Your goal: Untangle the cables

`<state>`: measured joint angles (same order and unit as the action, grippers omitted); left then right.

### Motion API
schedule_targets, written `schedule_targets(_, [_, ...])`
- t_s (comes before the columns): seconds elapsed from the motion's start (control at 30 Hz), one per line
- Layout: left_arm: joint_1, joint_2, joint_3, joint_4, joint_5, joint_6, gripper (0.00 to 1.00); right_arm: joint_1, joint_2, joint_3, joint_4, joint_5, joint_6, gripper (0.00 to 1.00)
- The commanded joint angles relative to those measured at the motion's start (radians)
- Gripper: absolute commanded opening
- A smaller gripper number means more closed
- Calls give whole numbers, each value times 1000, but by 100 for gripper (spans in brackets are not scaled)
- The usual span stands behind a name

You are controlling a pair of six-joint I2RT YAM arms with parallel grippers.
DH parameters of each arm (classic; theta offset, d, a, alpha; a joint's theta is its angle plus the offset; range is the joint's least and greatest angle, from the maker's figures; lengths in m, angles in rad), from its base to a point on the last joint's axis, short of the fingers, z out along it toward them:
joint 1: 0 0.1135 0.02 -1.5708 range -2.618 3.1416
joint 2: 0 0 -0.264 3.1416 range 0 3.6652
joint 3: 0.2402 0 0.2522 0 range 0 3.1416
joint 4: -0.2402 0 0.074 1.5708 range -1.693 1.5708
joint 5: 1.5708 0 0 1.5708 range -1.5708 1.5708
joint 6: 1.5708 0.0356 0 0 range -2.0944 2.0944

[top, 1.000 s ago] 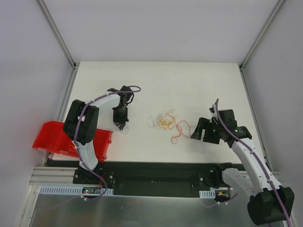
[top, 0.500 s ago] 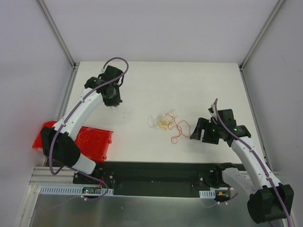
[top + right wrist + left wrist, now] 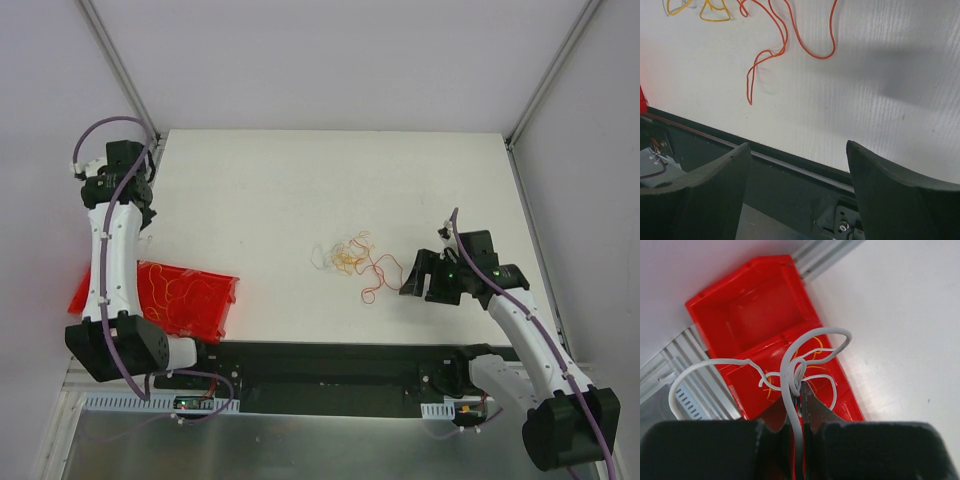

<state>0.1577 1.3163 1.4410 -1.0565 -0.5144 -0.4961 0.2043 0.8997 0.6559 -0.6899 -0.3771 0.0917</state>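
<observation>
Two grippers are seen in unlike states. Nearest, at the near left corner of the white table (image 3: pixel 300 180), a red plastic bin (image 3: pixel 226 305) is set, and loose orange-yellow strands (image 3: pixel 175 292) are seen lying in its right-hand part. On the near right, the right gripper (image 3: pixel 797 147) is held low over the table with its jaws spread wide and nothing between them. Just left of it and a little farther off, a thin red-orange cable (image 3: pixel 790 35) is laid on the table in open curves, with one closed loop pointed toward the near edge. At its far left this cable is met by the tangle of thin cables (image 3: pixel 345 255). There, orange-yellow and whitish loops are bunched near the middle of the table, well apart from both grippers. Farthest, over the left edge of the table and beyond the bin, the left gripper (image 3: pixel 800 390) is held high with its jaws closed tight on a thin whitish cable (image 3: pixel 790 365). That cable is looped just past the fingertips, and one end is trailed out to the left. The red bin is seen below it in the left wrist view.
</observation>
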Motion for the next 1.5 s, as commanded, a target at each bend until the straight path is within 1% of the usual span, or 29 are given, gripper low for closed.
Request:
schedule_targets(0.0, [121, 1, -28, -45, -70, -35, 0, -6, -7, -4, 12, -20, -18, 79])
schedule_targets(0.13, [310, 67, -45, -34, -6, -45, 0, -6, -7, 1, 9, -22, -18, 79])
schedule_targets(0.2, [373, 93, -51, -34, 16, -68, 0, -6, -13, -1, 9, -20, -18, 79])
schedule_targets(0.3, [433, 130, -67, -36, 45, -110, 0, -6, -22, -4, 12, -16, -15, 79])
schedule_targets(0.4, [468, 161, -79, -36, 51, -130, 0, -5, -31, -4, 9, -13, -15, 79])
schedule_targets(0.53, [506, 152, -90, -48, 25, -165, 0, -5, -45, -7, 9, -8, -12, 79])
schedule_targets(0.6, [519, 143, -73, -59, -7, -174, 0, -6, -41, -9, 9, -9, -12, 79])
schedule_targets(0.67, [520, 138, -21, -94, -38, -199, 0, -6, -36, -7, 7, -13, -12, 79])
schedule_targets(0.8, [520, 107, 41, -131, -44, -217, 0, -6, -19, -7, 10, -19, -17, 79])
schedule_targets(0.97, [519, 97, 68, -129, -50, -237, 0, -6, 7, -9, 18, -29, -18, 79])
schedule_targets(1.13, [520, 86, 62, -128, -67, -242, 1, -5, 10, -7, 16, -37, -20, 79])
schedule_targets(1.2, [523, 96, 47, -119, -64, -239, 5, -5, 5, -9, 20, -39, -20, 79])
schedule_targets(1.27, [525, 118, 32, -111, -59, -242, 7, -5, 10, -9, 21, -42, -21, 79])
schedule_targets(1.4, [526, 156, -14, -89, -85, -260, 6, -5, 19, -7, 20, -51, -24, 79])
schedule_targets(1.47, [526, 155, -59, -57, -131, -263, 6, -6, 22, -7, 20, -52, -24, 79])
